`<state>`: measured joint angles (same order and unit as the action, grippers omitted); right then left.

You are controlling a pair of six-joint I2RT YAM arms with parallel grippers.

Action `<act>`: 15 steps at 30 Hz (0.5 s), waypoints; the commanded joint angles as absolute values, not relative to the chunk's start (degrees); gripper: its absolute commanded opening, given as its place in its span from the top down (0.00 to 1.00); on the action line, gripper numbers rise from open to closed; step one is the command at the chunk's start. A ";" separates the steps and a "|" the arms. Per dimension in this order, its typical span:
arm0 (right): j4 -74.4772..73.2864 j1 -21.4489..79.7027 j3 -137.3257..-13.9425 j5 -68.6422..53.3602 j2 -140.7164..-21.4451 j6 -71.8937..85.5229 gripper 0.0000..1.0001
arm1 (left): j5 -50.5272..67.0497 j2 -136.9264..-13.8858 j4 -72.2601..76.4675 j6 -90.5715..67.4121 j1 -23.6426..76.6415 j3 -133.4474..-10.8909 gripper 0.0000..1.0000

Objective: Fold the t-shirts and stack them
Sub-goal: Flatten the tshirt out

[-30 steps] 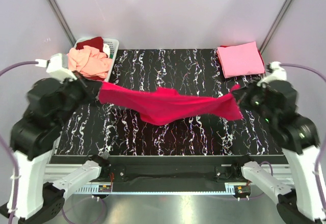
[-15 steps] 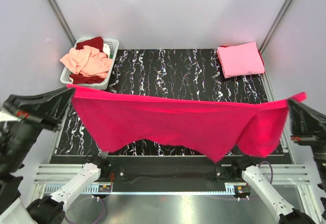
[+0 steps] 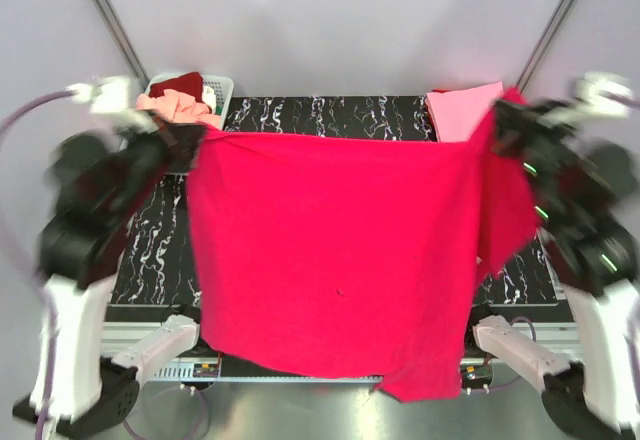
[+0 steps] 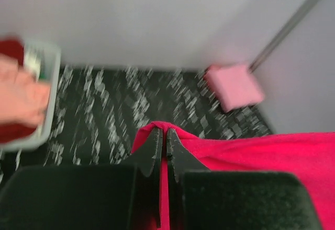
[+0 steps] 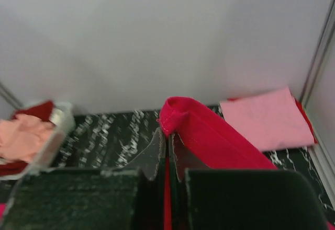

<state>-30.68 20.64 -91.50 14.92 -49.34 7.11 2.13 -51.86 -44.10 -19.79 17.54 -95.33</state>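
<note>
The black marbled table [image 3: 330, 115] fills the middle of the scene, mostly hidden behind the crimson-red t-shirt [image 3: 335, 260], which hangs in the air as a broad sheet stretched between the 2 arms, its lower hem dropping past the near table edge. The left gripper [image 4: 162, 136] has its jaws pressed together on the shirt's upper left corner, and the right gripper [image 5: 167, 138] likewise pinches the upper right corner, where a fold of cloth bunches over the fingers. At the far right corner the folded light pink t-shirt [image 3: 462, 110] lies flat on a red layer, apparently the start of the stack. At the far left the white basket [image 3: 218, 90] holds the crumpled peach t-shirt [image 3: 170, 105] and the dark maroon t-shirt [image 3: 178, 83]. The step in hand looks like spreading the shirt before laying it down; to do it well, both pinches should hold firm and level, keep the top edge taut, and lower the cloth so the hanging hem lands first and the sheet settles without wrinkles.
</note>
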 commanded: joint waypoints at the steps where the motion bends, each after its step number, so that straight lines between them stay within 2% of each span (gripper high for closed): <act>1: -24.29 20.92 -84.83 23.71 -62.81 5.01 1.00 | -7.46 -61.42 -45.18 -21.70 16.27 -87.56 1.00; 2: -23.13 20.83 -84.55 24.60 -69.72 5.79 1.00 | -9.47 -65.79 -44.57 -22.23 15.48 -84.41 1.00; 3: -21.98 20.74 -84.64 25.22 -73.61 5.97 1.00 | -9.40 -68.44 -43.86 -22.58 14.42 -83.07 0.95; 4: -20.93 20.66 -87.07 25.31 -78.00 5.98 0.85 | -9.58 -71.25 -41.86 -22.94 12.24 -81.93 0.89; 5: -22.05 20.48 -90.32 24.62 -82.66 5.63 0.66 | -9.23 -77.89 -41.49 -23.37 11.17 -81.65 0.80; 6: -24.06 20.39 -94.44 24.17 -92.71 5.19 0.29 | -7.84 -81.44 -41.48 -23.55 8.73 -82.52 0.74; 7: -30.78 20.30 -105.45 25.30 -97.95 5.62 0.01 | -6.78 -84.95 -43.05 -23.64 8.01 -84.10 0.57; 8: -35.29 20.30 -111.73 25.31 -106.96 6.06 0.00 | -5.90 -90.30 -44.28 -23.90 7.65 -88.11 0.53; 9: -38.90 20.39 -117.36 24.79 -110.27 6.33 0.00 | -5.89 -91.66 -45.17 -23.82 7.65 -89.72 0.48; 10: -44.07 20.30 -125.08 23.39 -112.74 6.85 0.00 | -5.63 -92.10 -45.52 -24.17 7.65 -91.04 0.38; 11: -45.43 20.39 -127.16 22.16 -113.98 7.29 0.00 | -4.84 -90.98 -45.44 -24.43 7.65 -91.14 0.33; 14: -43.96 20.39 -122.20 19.08 -109.02 8.78 0.00 | -5.10 -85.72 -43.77 -24.70 8.00 -88.52 0.12; 15: -42.73 20.39 -119.04 18.81 -106.98 8.96 0.00 | -5.10 -84.48 -43.60 -24.78 8.00 -87.55 0.10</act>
<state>-41.47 20.56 -118.96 20.12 -119.04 7.03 -4.82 -94.72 -46.65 -24.21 7.49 -85.03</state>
